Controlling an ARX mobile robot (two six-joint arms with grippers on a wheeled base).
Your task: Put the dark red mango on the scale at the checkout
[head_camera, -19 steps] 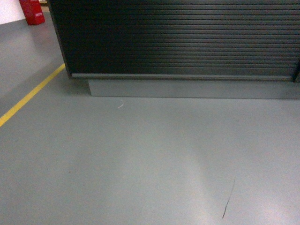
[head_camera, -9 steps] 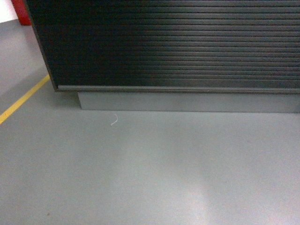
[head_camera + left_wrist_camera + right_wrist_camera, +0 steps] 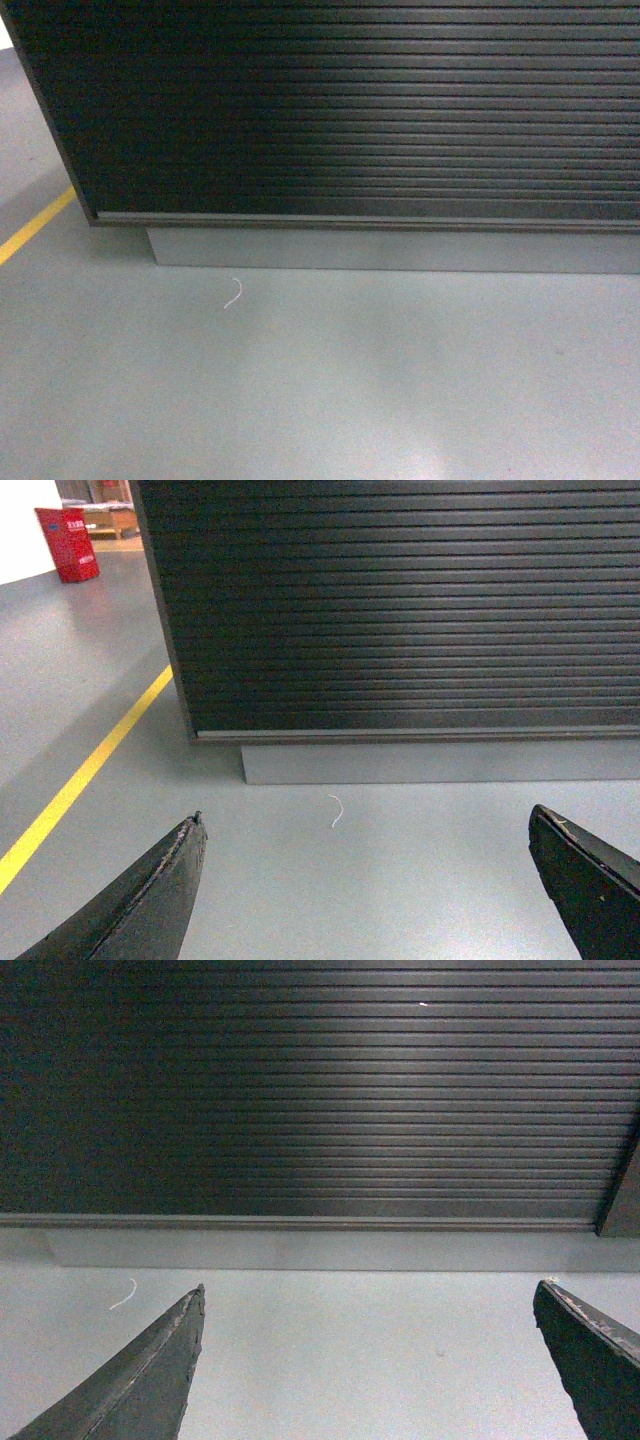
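The checkout (image 3: 360,110) fills the upper part of every view, showing its black ribbed front and the grey base plinth (image 3: 400,250); its top is out of view. It also shows as the checkout (image 3: 400,610) in the left wrist view and the checkout (image 3: 300,1090) in the right wrist view. The dark red mango and the scale are out of view. My left gripper (image 3: 365,820) is open over bare grey floor, nothing between its fingers. My right gripper (image 3: 368,1295) is open too, holding nothing. Neither gripper shows in the head view.
A yellow floor line (image 3: 85,770) runs along the left of the counter's corner. A red box (image 3: 68,543) stands far back on the left. A small white thread (image 3: 233,293) lies on the grey floor (image 3: 320,400) before the plinth.
The counter has grown larger and slid lower and leftward in the head view. The red box has left that view and the yellow line has shifted to the left edge.
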